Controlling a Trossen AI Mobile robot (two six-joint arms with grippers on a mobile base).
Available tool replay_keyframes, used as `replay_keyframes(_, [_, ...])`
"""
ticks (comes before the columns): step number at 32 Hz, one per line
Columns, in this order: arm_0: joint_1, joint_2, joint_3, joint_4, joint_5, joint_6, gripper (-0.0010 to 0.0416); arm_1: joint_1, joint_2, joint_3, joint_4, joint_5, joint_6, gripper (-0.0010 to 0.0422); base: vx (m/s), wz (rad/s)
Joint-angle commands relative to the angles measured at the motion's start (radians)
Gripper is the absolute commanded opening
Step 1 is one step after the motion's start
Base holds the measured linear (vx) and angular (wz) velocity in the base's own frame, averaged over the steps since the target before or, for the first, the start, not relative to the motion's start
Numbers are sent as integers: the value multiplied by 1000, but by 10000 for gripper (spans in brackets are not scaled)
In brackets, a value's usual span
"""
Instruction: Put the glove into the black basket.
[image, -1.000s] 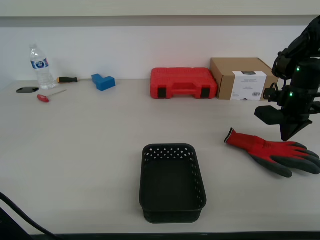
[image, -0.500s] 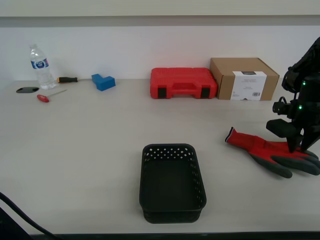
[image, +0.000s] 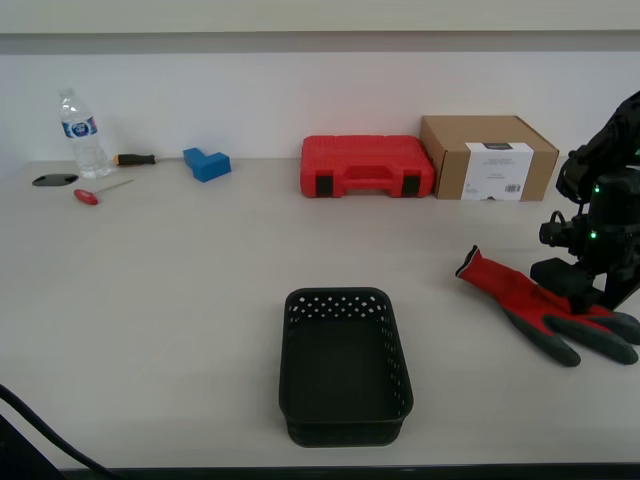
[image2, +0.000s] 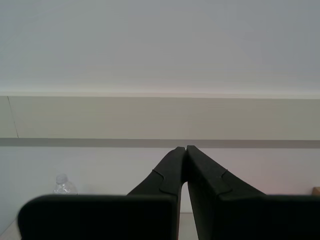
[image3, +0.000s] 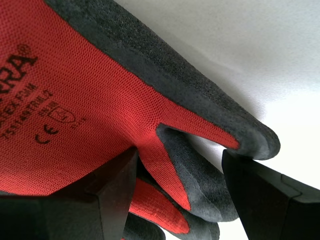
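Observation:
The red glove (image: 527, 294) with dark grey fingers lies on the table at the exterior view's right, cuff pointing toward the middle. My first gripper (image: 588, 298) is down on its finger end. In the first wrist view the glove (image3: 85, 95) fills the frame, and my first gripper (image3: 179, 156) has its jaws closed in on the grey glove fingers from both sides. The black basket (image: 345, 365) stands empty near the table's front middle, well apart from the glove. My second gripper (image2: 186, 149) is shut and empty, pointing at the wall; it is out of the exterior view.
A red tool case (image: 367, 165) and a cardboard box (image: 487, 157) stand at the back, behind the glove. A water bottle (image: 78, 133), screwdrivers (image: 98, 190) and a blue block (image: 206, 163) are at the back left. A dark cable (image: 40, 430) crosses the front left corner.
My first gripper came down onto the glove's finger end and its jaws closed in. The glove shifted, its cuff swinging slightly up and toward the exterior view's right.

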Motion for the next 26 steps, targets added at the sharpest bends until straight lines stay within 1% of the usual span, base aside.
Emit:
replay_keyframes(1, [0, 6, -3, -3, 0, -2, 212, 0, 0, 0, 5, -2, 0, 0, 0, 0])
replay_keyframes(2, [0, 5, 0, -3, 0, -2, 202, 0, 0, 0, 5, -2, 0, 0, 0, 0])
replay_keyframes(3, [0, 5, 3, -5, 0, -1, 181, 0, 0, 0, 5, -2, 0, 0, 0, 0])
replay_keyframes(4, [0, 5, 5, -5, -2, 0, 144, 0, 0, 0, 5, -2, 0, 0, 0, 0])
replay_keyframes(5, [0, 5, 6, -5, -5, 0, 122, 0, 0, 0, 5, -2, 0, 0, 0, 0])
replay_keyframes(7, [1, 5, 8, -6, -8, 0, 47, 0, 0, 0, 5, -2, 0, 0, 0, 0])
replay_keyframes(8, [1, 5, 8, -6, -8, -2, 2, 0, 0, 0, 5, -2, 0, 0, 0, 0])
replay_keyframes(9, [1, 5, 8, -7, -10, -6, -6, 0, 0, 0, 5, -2, 0, 0, 0, 0])
replay_keyframes(10, [1, 5, 8, -7, -16, -6, 3, -1, 0, 0, 5, -2, 0, 0, 0, 0])
replay_keyframes(13, [1, -17, 8, -6, -72, -2, -1, 0, 0, 0, 5, -2, 0, 0, 0, 0])
replay_keyframes(14, [1, -50, 8, -4, -103, -1, -1, 0, 0, 0, 5, -2, 0, 0, 0, 0])
replay_keyframes(15, [1, -63, 10, -2, -109, 0, -1, 0, 0, 0, 5, -2, 0, 0, 0, 0])
replay_keyframes(16, [1, -111, 18, -7, -127, 5, -1, 0, 0, 0, 5, -2, 0, 0, 0, 0])
replay_keyframes(18, [2, -154, 26, -13, -147, 17, -1, 0, 0, 2, 3, -2, 0, 0, 0, 0])
replay_keyframes(19, [2, -194, 32, -31, -169, 26, -1, 0, 0, 2, 4, -2, 0, 0, 0, 0])
replay_keyframes(20, [3, -209, 36, -38, -179, 28, -1, 0, 0, 2, 4, -2, 0, 0, 0, 0])
replay_keyframes(21, [3, -227, 43, -47, -197, 29, -1, 0, 0, 2, 3, -2, 0, 0, 0, 0])
replay_keyframes(22, [3, -256, 48, -61, -227, 31, -1, 0, 0, 1, 3, -1, 0, 0, 0, 0])
replay_keyframes(23, [5, -270, 49, -64, -240, 36, -1, 0, 0, 1, 3, -2, 0, 0, 0, 0])
replay_keyframes(24, [9, -283, 48, -66, -254, 47, -1, -1, 0, 1, 3, -2, 0, 0, 0, 0])
replay_keyframes(25, [26, -318, 47, -81, -299, 85, -1, 0, 0, 0, 2, -2, 0, 0, 0, 0])
replay_keyframes(26, [48, -347, 46, -95, -330, 103, -1, 0, 0, 0, 0, -2, 0, 0, 0, 0])
